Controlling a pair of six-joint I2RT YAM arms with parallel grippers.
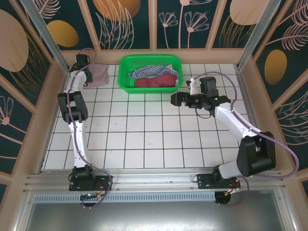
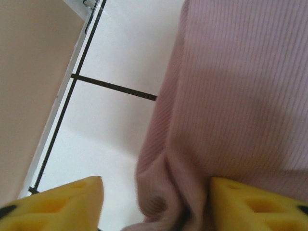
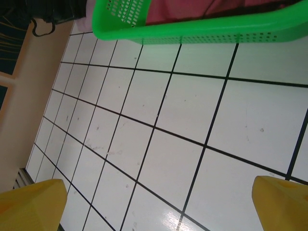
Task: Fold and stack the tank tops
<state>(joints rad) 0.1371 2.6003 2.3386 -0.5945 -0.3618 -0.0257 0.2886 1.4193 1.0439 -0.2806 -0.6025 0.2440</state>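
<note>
The left arm [image 1: 79, 137] and right arm [image 1: 231, 122], white tubes with black joints and bases, carried lilac cables [image 1: 219, 73]; the left gripper [image 2: 156, 207] and right gripper [image 3: 159, 202] bore blocky yellow fingertips [image 3: 33, 199].

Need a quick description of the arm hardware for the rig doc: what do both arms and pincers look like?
The left arm and right arm match: white tubular links, chunky black joint housings, black bases, and a lavender cable looping alongside each. The left pincer and right pincer have blunt yellow wedge-shaped fingers.
</note>
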